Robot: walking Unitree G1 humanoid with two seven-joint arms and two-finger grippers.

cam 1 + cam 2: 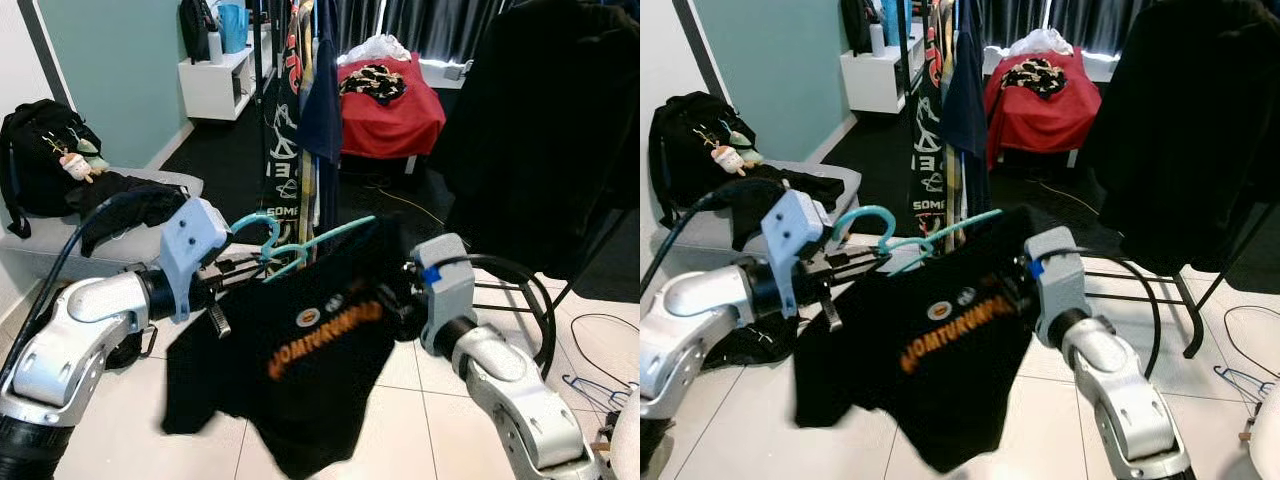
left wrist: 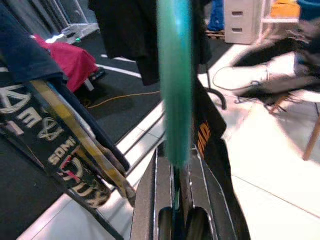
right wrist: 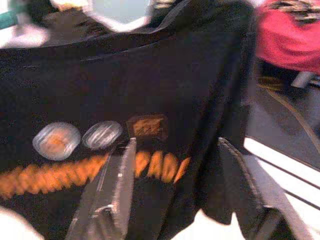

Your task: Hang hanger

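Observation:
A teal hanger (image 1: 300, 250) carries a black T-shirt (image 1: 310, 350) with orange lettering. My left gripper (image 1: 245, 268) is shut on the hanger just below its hook, holding it out in front of me. The left wrist view looks along the teal hanger (image 2: 175, 85), pinched between the fingers (image 2: 150, 200). My right gripper (image 3: 175, 175) is open, close against the shirt's right side, with the print (image 3: 100, 140) just beyond its fingers. Ahead, past the hanger, a clothes rack (image 1: 300, 120) holds several hanging garments.
A large black garment (image 1: 550, 130) hangs on a second rack at the right. A bed with a red cover (image 1: 390, 110) stands behind. At the left, a black backpack (image 1: 45, 155) sits on a grey bench (image 1: 170, 185). Loose hangers (image 1: 595, 390) lie on the tiled floor.

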